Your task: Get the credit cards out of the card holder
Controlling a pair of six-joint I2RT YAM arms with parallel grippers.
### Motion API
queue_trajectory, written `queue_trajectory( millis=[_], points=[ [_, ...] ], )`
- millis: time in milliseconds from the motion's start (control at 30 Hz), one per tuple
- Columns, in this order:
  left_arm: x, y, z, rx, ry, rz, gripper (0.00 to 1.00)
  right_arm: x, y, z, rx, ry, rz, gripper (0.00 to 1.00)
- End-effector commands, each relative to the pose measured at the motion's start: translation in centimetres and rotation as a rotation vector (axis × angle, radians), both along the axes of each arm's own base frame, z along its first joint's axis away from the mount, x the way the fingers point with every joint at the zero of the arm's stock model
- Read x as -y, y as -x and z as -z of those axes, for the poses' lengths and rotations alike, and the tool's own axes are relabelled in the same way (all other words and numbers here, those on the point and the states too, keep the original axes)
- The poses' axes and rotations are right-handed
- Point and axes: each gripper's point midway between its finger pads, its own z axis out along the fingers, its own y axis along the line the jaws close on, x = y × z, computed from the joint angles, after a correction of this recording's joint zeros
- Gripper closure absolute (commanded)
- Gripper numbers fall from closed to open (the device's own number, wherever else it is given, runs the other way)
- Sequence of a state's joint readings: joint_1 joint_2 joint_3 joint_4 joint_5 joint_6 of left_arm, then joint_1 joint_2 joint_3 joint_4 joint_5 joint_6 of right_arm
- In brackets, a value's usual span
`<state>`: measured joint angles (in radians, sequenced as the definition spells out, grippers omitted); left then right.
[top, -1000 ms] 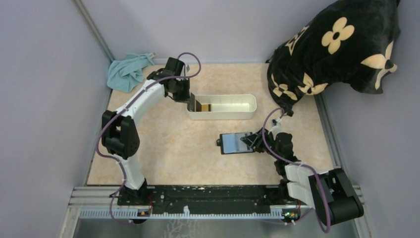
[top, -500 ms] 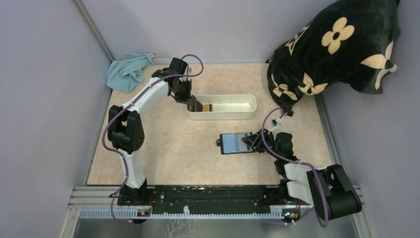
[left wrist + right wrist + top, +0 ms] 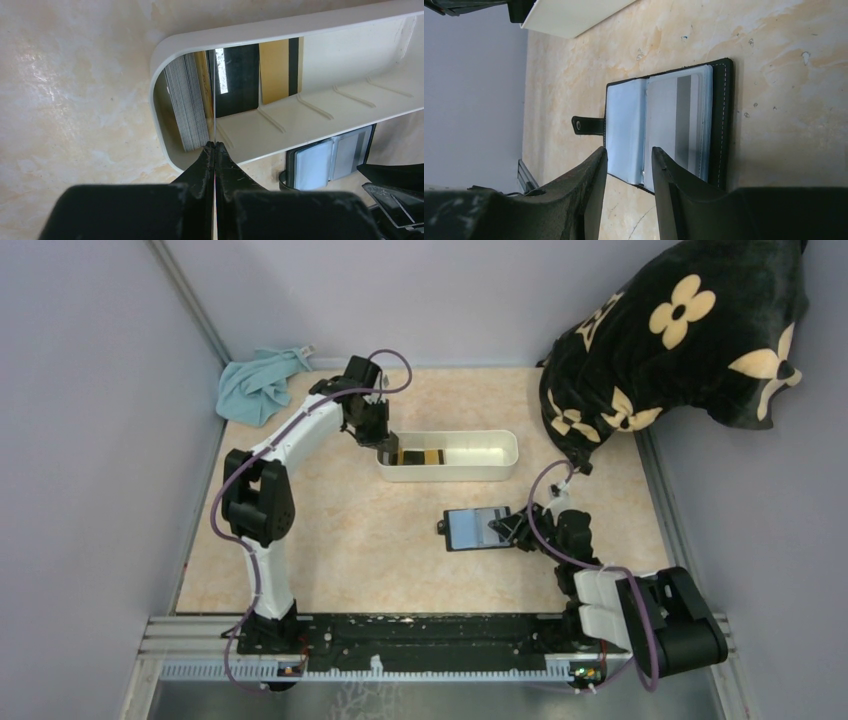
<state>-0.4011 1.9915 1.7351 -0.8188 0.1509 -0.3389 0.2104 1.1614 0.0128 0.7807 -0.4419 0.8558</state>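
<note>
— How far along was it?
— At the left, the left gripper (image 3: 215,146) pinched one credit card (image 3: 214,100) edge-on just inside the white tray's (image 3: 250,31) end wall. Several credit cards (image 3: 187,105) lay in there already.
— And rightward?
— Bare table (image 3: 350,530), then the card holder (image 3: 722,125) lying open, more still inside, I judged. The right gripper (image 3: 629,151) stood half-spread at its right edge, empty.

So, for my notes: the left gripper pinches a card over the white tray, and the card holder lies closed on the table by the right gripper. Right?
Not closed: the card holder lies open, grey-blue sleeves showing, in the right wrist view. The rest holds: left gripper pinching a card over the white tray, right gripper by the holder.
</note>
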Motion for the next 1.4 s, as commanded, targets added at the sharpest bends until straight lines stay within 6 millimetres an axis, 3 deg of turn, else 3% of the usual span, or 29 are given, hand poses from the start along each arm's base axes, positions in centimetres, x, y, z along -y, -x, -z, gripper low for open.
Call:
queue_trajectory(
  millis=[0,367,500,733,867,1000,1100,1133,1167,1233,1333,1367],
  points=[
    [0.7,-0.4,-1.3,0.017,0.042,0.005,1.00,0.1,-0.6,-1.1,0.069,-0.001,-0.004,0.62],
    [1.2,-1.0,0.4,-0.004,0.052,-0.003,1.00,0.2,-0.2,-0.6,0.058,0.005,-0.004,0.62],
    [0.9,-1.0,1.4,-0.018,0.031,-0.016,0.87,0.2,-0.1,-0.5,0.052,0.005,-0.006,0.62],
    [-1.0,-0.9,2.3,-0.011,-0.068,-0.058,0.81,0.2,-0.1,-0.5,0.050,0.005,-0.005,0.62],
    [-1.3,-1.0,1.2,0.019,-0.065,-0.080,0.68,0.2,0.0,-0.7,0.053,0.000,-0.006,0.62],
    [-0.8,-1.7,-2.0,0.155,-0.002,-0.067,0.58,0.3,-0.2,-1.5,0.081,0.019,-0.011,0.62],
    [0.3,-1.4,-6.0,0.317,0.079,-0.024,0.58,0.7,-0.8,-3.1,0.131,0.060,0.000,0.61],
    [1.1,-1.3,-7.8,0.393,0.119,-0.008,0.63,1.0,-1.0,-3.6,0.146,0.082,0.010,0.61],
    [2.1,-0.5,-8.7,0.425,0.158,0.019,0.70,1.3,-1.1,-3.9,0.153,0.109,0.025,0.61],
    [4.6,1.9,-10.4,0.477,0.250,0.082,0.98,2.3,-1.4,-3.9,0.145,0.172,0.059,0.64],
    [9.8,6.0,-10.7,0.505,0.373,0.216,1.00,3.2,-1.7,-3.5,0.116,0.241,0.082,0.95],
    [11.7,7.6,-10.2,0.494,0.414,0.266,1.00,3.4,-1.8,-3.2,0.098,0.257,0.087,1.00]
  ],
)
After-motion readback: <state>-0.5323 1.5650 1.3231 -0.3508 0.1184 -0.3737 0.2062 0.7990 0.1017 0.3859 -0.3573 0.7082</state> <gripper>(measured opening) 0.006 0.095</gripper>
